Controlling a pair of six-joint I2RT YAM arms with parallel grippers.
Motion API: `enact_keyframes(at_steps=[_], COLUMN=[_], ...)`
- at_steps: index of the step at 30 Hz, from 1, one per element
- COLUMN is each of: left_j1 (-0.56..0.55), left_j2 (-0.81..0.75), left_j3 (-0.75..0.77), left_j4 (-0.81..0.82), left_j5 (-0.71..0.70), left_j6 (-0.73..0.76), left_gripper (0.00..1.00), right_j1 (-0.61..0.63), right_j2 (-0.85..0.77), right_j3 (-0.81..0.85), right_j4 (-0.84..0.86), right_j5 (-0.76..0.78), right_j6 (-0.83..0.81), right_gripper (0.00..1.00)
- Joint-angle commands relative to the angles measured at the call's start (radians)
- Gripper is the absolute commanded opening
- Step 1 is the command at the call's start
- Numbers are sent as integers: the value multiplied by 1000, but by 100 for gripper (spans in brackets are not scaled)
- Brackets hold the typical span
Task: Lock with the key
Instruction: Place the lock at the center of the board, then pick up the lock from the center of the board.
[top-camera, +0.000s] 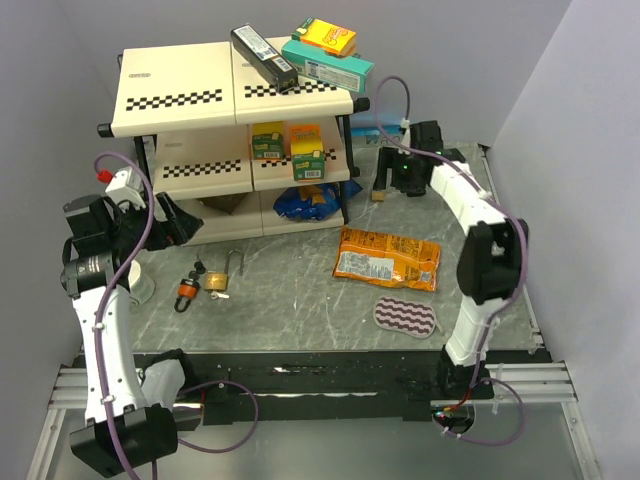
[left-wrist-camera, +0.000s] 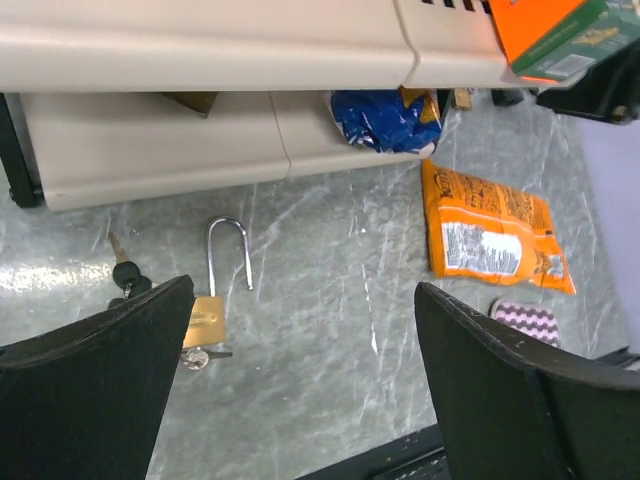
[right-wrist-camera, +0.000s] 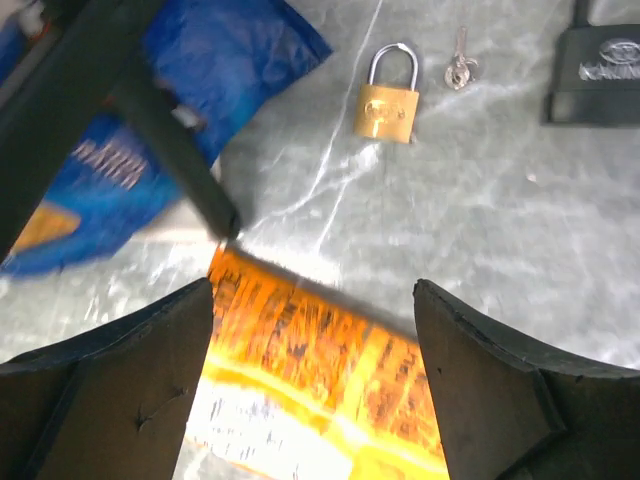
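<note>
A brass padlock (left-wrist-camera: 205, 320) lies on the grey table with its long shackle (left-wrist-camera: 228, 255) swung open and a key (left-wrist-camera: 197, 357) at its base. It also shows as the brass padlock (top-camera: 222, 281) in the top view. My left gripper (left-wrist-camera: 300, 400) hovers open above and left of it, holding nothing. An orange padlock (top-camera: 188, 288) with keys lies just left of it. A small brass padlock (right-wrist-camera: 387, 105) with a closed shackle and a loose key (right-wrist-camera: 459, 70) lie at the back right. My right gripper (right-wrist-camera: 313, 390) is open and empty above the orange bag.
A three-tier cream shelf (top-camera: 180, 100) with boxes stands at the back left, a blue bag (top-camera: 305, 200) on its lowest tier. An orange snack bag (top-camera: 386, 258) and a striped pad (top-camera: 405, 316) lie mid-right. A black padlock (right-wrist-camera: 605, 75) sits by the small one.
</note>
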Motion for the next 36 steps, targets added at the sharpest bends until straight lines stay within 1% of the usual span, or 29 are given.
enact_keyframes(at_steps=[1,2,3,5,6,7,9,10,12,13,15,16,18,19,20,21,22,24,25,26,27,28,29,32,33,35,36], left_j1=[5,5,5,5,5,6,5,6,8,6,8,6,3,3,-1,-5,-6,-18,-26,-52,-72,-93,-133,-178,-185,-202,-207], left_j2=[9,15,26,33,41,44,62,70,93,99,119,130,165,180,191,203,205,193,187,184,187,190,197,237,254,321,349], left_j3=[61,73,82,101,105,108,102,101,90,96,89,87,89,82,72,55,14,-35,-74,-89,-100,-115,-123,-140,-140,-132,-117], left_j4=[-71,-92,-155,-199,-239,-255,-275,-302,-338,-370,-399,-417,-424,-431,-439,-447,-456,-457,-453,-462,-468,-471,-467,-439,-436,-439,-453], left_j5=[65,85,105,113,115,119,121,113,113,89,70,58,39,35,20,6,-10,-60,-72,-80,-88,-97,-106,-119,-122,-126,-128], left_j6=[187,221,269,356,381,413,432,453,505,563,631,668,700,728,761,803,909,1007,1079,1122,1213,1255,1289,1439,1519,1594,1672], left_gripper=[96,96,96,96,96,96,96,96,96,96,96,96,99,100,96,95,95,96,97,98,98,98,99,98,98,97,97], right_j1=[-38,-47,-70,-93,-113,-117,-125,-128,-130,-130,-130,-133,-134,-136,-136,-134,-134,-136,-136,-134,-136,-136,-134,-134,-136,-136,-136], right_j2=[-209,-241,-276,-397,-440,-524,-612,-698,-782,-860,-965,-996,-1071,-1086,-1100,-1106,-1105,-1091,-1087,-1084,-1077,-1076,-1071,-1065,-1056,-1041,-1019], right_j3=[-128,-154,-213,-289,-357,-388,-459,-478,-533,-553,-625,-646,-709,-720,-728,-722,-717,-703,-702,-700,-699,-700,-702,-699,-697,-679,-673], right_j4=[-7,-12,-9,14,32,40,45,52,66,86,120,147,161,161,145,125,108,73,63,48,42,34,28,14,7,-18,-30], right_j5=[21,18,14,5,1,1,4,1,-13,-7,34,37,13,-11,-37,-92,-108,-136,-143,-148,-157,-188,-205,-254,-263,-291,-292], right_j6=[-30,-43,-54,-83,-97,-111,-135,-152,-155,-155,-152,-154,-155,-154,-184,-188,-188,-194,-195,-197,-198,-201,-204,-195,-194,-197,-198], right_gripper=[88,89,89,92,93,96,100,100,100,100,100,100,100,100,100,100,100,100,100,100,100,100,100,100,100,100,100])
